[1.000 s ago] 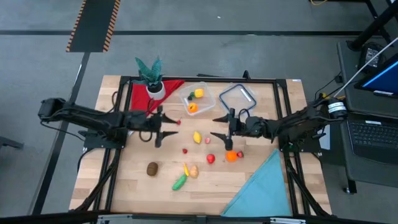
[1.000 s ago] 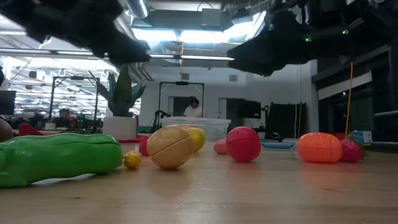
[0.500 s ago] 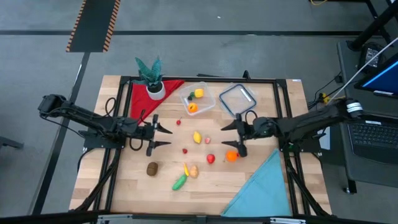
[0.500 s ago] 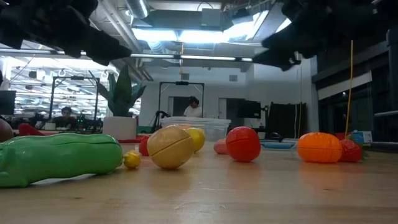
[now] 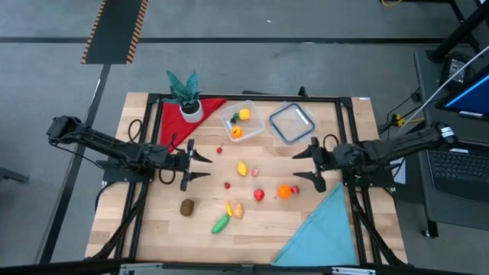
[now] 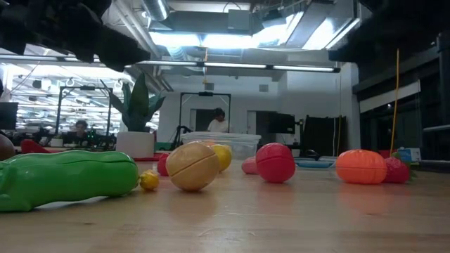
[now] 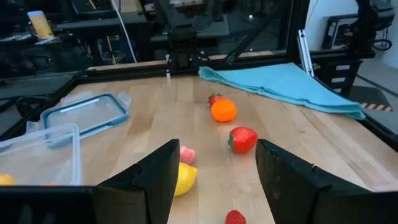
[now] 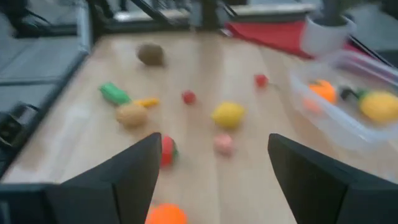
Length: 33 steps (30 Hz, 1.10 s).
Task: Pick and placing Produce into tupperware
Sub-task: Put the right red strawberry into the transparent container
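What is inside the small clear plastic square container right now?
The small clear plastic square container holds a yellow piece, an orange piece and a small green bit; nothing is visibly hidden beneath.

Scattered produce (image 5: 242, 169); upright tupperware (image 5: 241, 121)

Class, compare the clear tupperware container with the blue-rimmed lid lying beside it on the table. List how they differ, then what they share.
The tupperware has raised walls and holds produce, an orange piece and a yellow one among it; the lid lies flat with nothing on it. The lid has a dark blue rim; the tupperware's rim is clear. The tupperware sits nearer the potted plant, the lid farther from it. Both are clear, squarish with rounded corners, and rest on the table.
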{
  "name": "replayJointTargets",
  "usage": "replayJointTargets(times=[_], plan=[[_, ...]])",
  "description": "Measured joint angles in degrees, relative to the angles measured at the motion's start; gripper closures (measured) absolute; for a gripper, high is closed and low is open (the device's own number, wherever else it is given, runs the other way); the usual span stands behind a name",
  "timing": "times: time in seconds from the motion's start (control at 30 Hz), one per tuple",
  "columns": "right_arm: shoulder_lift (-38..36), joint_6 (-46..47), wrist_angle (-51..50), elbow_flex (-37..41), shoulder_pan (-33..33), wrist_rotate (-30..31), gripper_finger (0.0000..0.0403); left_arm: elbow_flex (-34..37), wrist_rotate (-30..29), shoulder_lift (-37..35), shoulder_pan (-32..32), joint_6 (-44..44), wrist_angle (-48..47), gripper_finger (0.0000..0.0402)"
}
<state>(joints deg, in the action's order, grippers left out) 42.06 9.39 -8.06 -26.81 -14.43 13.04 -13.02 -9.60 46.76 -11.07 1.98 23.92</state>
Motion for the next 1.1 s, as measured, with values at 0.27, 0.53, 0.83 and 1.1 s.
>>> replayJointTargets(times=[0.27,0.53,0.83,1.1], plan=[[-7.3,2.6,-7.8,1.0,-6.5,8.6,0.0108,0.0,0.0,0.0,0.0,-0.4,1.7,0.0198],[-14.9,12.8,-7.3,11.8,-10.4,9.8,0.0108,0.0,0.0,0.0,0.0,-0.4,2.9,0.0198],[-16.8,19.7,-7.3,12.8,-12.1,8.5,0.0108,0.0,-0.2,0.0,0.0,-3.3,3.3,0.0198],[-16.7,20.7,-9.6,12.7,-12.1,6.3,0.0108,0.0,-3.4,0.0,0.0,-3.3,3.3,0.0198]])
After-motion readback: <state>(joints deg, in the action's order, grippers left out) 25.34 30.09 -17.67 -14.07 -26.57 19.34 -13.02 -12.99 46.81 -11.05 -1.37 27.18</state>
